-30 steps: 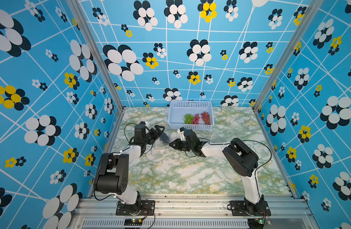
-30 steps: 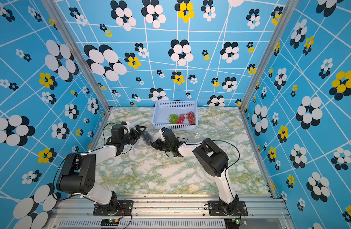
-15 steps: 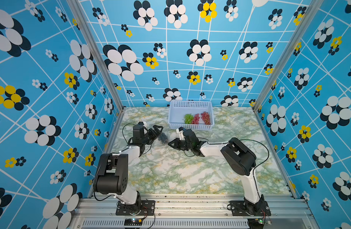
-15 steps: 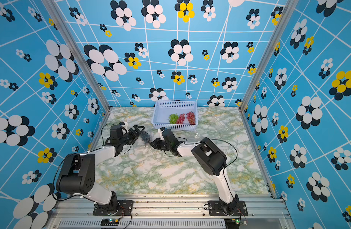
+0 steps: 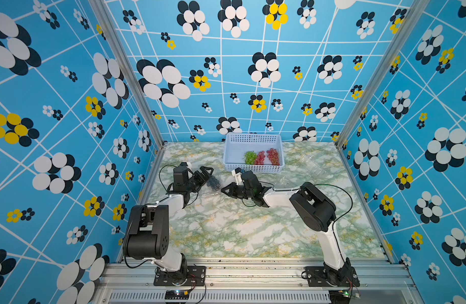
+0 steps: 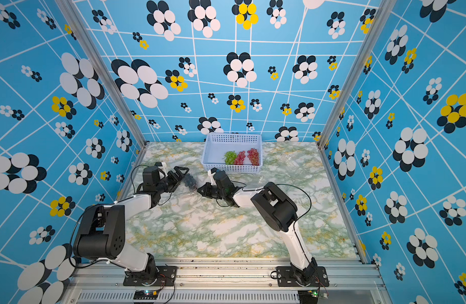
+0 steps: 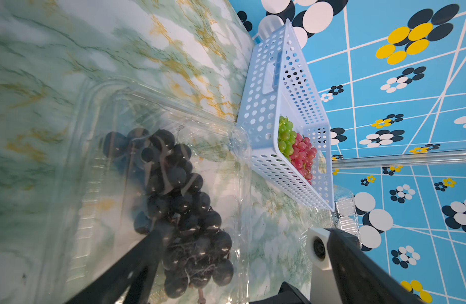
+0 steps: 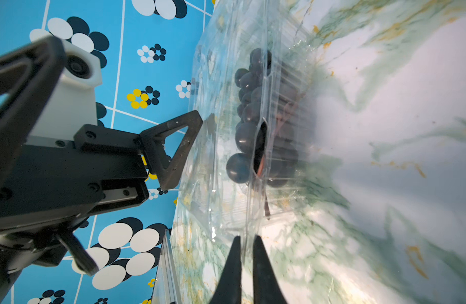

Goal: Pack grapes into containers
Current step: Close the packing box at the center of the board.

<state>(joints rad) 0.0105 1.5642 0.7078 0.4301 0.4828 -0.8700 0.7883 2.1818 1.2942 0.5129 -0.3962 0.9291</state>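
Observation:
A dark purple-black bunch of grapes (image 5: 214, 181) (image 7: 179, 200) lies inside a clear container (image 5: 205, 193) (image 7: 100, 147) at the table's left middle. My left gripper (image 5: 206, 173) (image 7: 218, 260) stands open right at that container, one finger on each side of the bunch, holding nothing. My right gripper (image 5: 222, 190) (image 8: 247, 238) is shut on the container's thin clear edge (image 8: 249, 226), opposite the left gripper. Green grapes (image 5: 249, 157) and two red bunches (image 5: 260, 158) (image 5: 273, 155) lie in the basket.
The light-blue perforated basket (image 5: 253, 142) (image 7: 263, 110) stands at the back middle, just behind the right wrist. Two more clear containers (image 5: 312, 164) (image 5: 285, 181) lie right of it. Patterned walls close in the table on three sides.
My right gripper has shifted a little toward the left gripper and its fingers have closed on the container's edge. The left gripper has stayed open but shifted a little to the left.

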